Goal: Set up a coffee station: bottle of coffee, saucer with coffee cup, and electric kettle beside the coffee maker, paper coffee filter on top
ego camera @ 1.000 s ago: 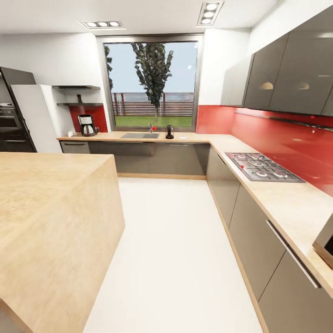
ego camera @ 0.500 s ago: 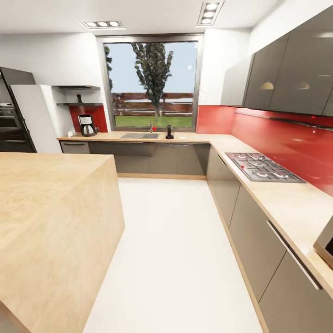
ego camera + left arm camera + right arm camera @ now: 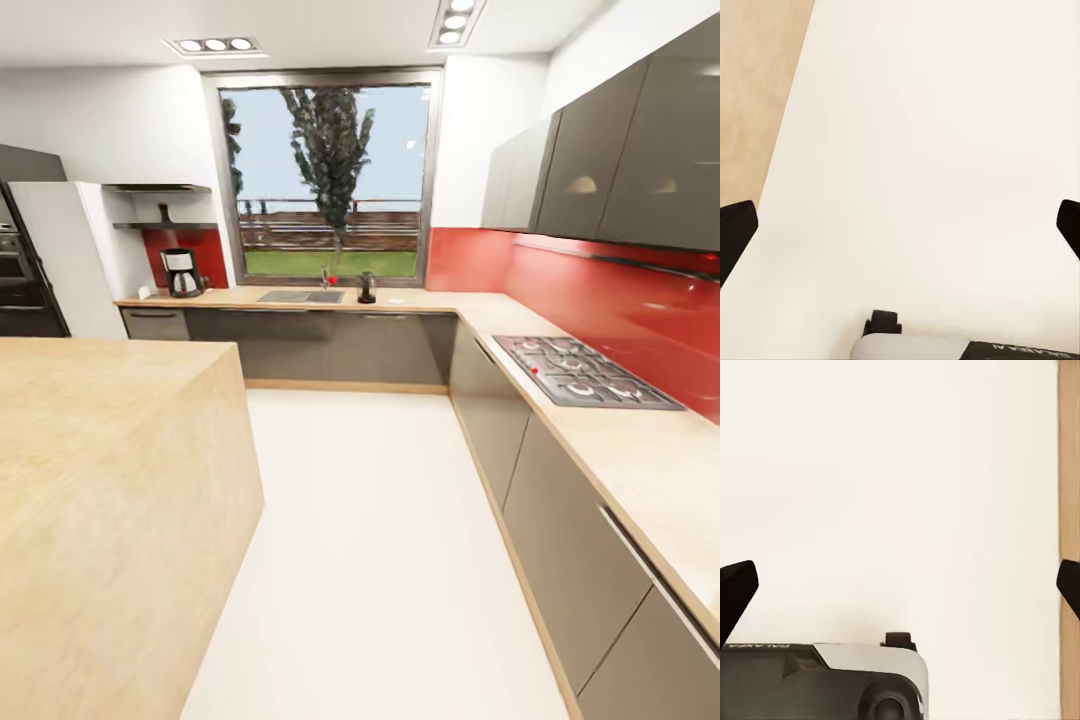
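The whole view has slid, so it's the robot rolling forward, both grippers (image 3: 900, 225) (image 3: 900, 585) spread wide and empty over bare floor, the coffee maker (image 3: 182, 272) waiting on the far kitchen countertop (image 3: 420, 298), station not begun.

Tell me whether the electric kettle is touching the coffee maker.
Apart. The head view shows the electric kettle right of the sink, the coffee maker far left.

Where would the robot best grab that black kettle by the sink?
The electric kettle stands upright on the kitchen countertop, right of the sink. Probably grip its handle from the open floor side; it is too distant to tell which way the handle faces.
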{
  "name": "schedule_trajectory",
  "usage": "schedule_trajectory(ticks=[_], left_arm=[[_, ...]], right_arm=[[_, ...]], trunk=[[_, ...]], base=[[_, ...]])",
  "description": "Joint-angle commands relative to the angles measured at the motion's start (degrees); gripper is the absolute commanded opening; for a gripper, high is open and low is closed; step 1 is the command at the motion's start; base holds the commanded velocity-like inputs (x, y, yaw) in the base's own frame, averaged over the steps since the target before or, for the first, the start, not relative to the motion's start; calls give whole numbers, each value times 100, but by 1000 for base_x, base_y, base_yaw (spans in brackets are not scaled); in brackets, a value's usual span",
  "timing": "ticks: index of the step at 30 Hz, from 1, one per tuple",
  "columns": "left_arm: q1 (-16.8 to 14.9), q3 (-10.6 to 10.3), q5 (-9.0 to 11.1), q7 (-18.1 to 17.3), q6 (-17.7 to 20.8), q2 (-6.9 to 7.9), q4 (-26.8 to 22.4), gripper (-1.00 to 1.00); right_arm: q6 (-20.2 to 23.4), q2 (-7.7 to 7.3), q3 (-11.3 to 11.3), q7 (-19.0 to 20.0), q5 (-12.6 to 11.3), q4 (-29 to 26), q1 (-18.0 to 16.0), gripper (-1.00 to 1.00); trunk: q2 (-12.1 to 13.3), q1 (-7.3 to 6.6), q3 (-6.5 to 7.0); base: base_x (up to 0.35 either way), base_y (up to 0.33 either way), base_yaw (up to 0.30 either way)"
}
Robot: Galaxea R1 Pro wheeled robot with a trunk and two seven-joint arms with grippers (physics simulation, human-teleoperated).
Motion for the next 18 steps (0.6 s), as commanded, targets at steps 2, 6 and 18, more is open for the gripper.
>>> schedule_trajectory(ticks=[2, 6, 18], left_arm=[[-5, 1, 39, 2, -17, 0, 4, 100], [-5, 8, 39, 18, -17, 4, 4, 100], [-7, 10, 39, 32, -17, 41, 3, 100]], right_arm=[[-17, 0, -10, -4, 3, 0, -5, 100], [-16, 0, -19, 8, -2, -13, -5, 100], [-24, 0, -12, 12, 1, -14, -5, 100]], trunk=[[-12, 7, -13], [-12, 7, -13], [-12, 7, -13]], base=[[335, -78, 0], [335, -48, 0], [336, -4, 0]])
